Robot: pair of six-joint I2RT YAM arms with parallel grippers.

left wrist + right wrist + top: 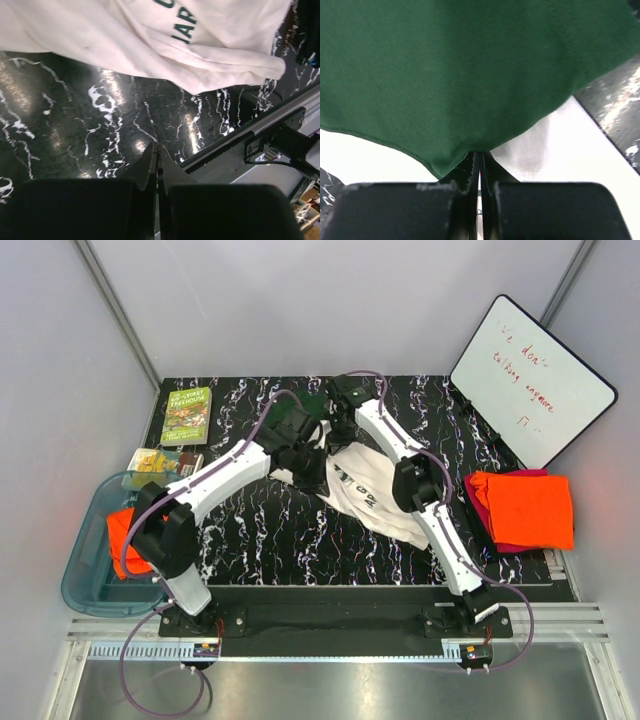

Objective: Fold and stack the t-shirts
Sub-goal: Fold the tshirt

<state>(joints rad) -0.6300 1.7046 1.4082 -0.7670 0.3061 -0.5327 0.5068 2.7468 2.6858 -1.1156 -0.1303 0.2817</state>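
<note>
My right gripper (480, 161) pinched tight on the dark green sleeve (460, 75) of the cream t-shirt (385, 505) lying mid-table, my left gripper (157, 152) closed on nothing above the black marbled table (75, 125), only the top view showing me the orange t-shirts (525, 508) stacked at right

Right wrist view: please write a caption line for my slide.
Right pincer shut on the dark green sleeve of the cream t-shirt.
</note>
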